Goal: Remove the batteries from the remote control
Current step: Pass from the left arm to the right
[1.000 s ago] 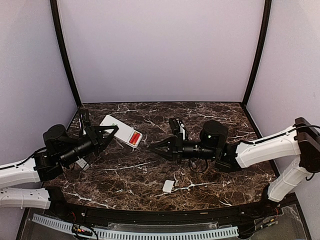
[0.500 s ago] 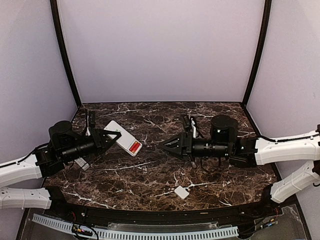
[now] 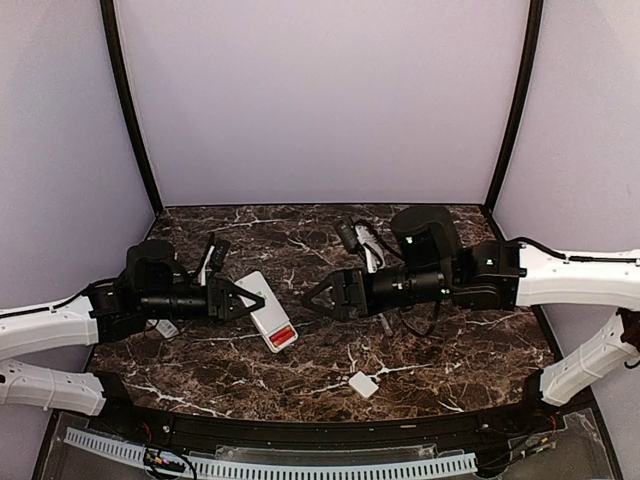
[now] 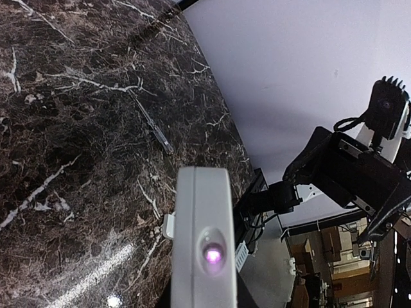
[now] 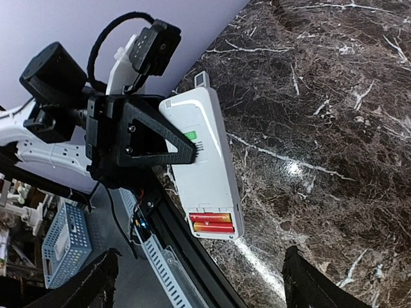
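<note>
My left gripper (image 3: pixel 248 300) is closed on the white remote (image 3: pixel 268 318) and grips it by its flat faces near the far end. In the right wrist view its black fingers (image 5: pixel 154 138) hide part of that end. My left wrist camera shows just the dark fingertips, at the bottom edge on either side of the remote. Between them I see a narrow side of the remote, running up from the bottom edge with a small purple glint on it. The batteries (image 5: pixel 212 222) are in the open compartment at the remote's free end. I make out two red ones lying side by side, and their ends are tucked out of sight. From above I cannot tell whether that end touches the table (image 3: pixel 450 350) or hangs just over it. My right gripper (image 3: pixel 312 302) faces the battery end from close by. It is spread wide with nothing between the fingers, and only their tips show at the bottom corners of its own camera. A small flat white cover (image 3: pixel 364 384) lies near the front edge, apart from both arms. A pale scrap (image 3: pixel 167 328) sits half hidden beside my left arm and is too small to identify. A thin dark rod (image 4: pixel 157 131) lies on the marble, and I cannot tell what it is.
</note>
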`<move>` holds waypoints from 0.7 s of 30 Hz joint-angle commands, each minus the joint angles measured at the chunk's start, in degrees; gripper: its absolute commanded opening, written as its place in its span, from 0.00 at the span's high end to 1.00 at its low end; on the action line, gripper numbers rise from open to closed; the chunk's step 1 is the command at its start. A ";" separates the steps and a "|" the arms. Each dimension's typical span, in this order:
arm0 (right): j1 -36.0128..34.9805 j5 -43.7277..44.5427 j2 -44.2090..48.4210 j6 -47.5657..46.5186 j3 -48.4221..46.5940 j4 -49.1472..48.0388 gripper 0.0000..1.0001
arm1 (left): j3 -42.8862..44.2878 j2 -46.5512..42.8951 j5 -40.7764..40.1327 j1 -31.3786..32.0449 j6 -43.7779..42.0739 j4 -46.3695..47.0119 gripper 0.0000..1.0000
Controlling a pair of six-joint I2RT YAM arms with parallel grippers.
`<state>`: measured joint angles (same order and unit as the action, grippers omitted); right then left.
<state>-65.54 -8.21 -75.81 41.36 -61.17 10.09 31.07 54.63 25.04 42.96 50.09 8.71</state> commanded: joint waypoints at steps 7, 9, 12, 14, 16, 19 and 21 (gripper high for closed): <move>-7.51 7.82 -13.87 -6.96 -10.66 7.09 0.10 | -0.81 6.49 10.67 -0.04 6.36 12.98 1.00; -8.43 10.69 -16.87 -6.30 -13.13 9.50 0.10 | -0.89 7.22 10.85 0.20 6.98 14.13 1.00; -9.95 14.82 -20.34 -5.41 -16.41 12.69 0.09 | -0.78 8.03 10.75 0.50 7.04 14.44 1.00; -10.70 16.91 -21.68 -5.07 -17.92 14.50 0.09 | -0.52 8.41 11.32 0.72 7.15 14.55 1.00; -11.20 18.24 -22.57 -4.99 -19.07 15.83 0.10 | -0.51 8.34 11.28 0.94 7.09 14.58 1.00; -11.79 19.84 -23.42 -4.92 -20.42 16.99 0.13 | -0.91 8.34 10.30 1.03 6.96 14.50 1.00; -12.32 21.53 -23.93 -4.66 -21.51 17.92 0.16 | -0.95 8.59 10.17 1.05 7.40 14.60 1.00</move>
<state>-76.66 8.08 -98.83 36.10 -79.57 25.04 30.83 63.44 34.70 43.68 56.84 20.38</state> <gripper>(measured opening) 0.861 0.153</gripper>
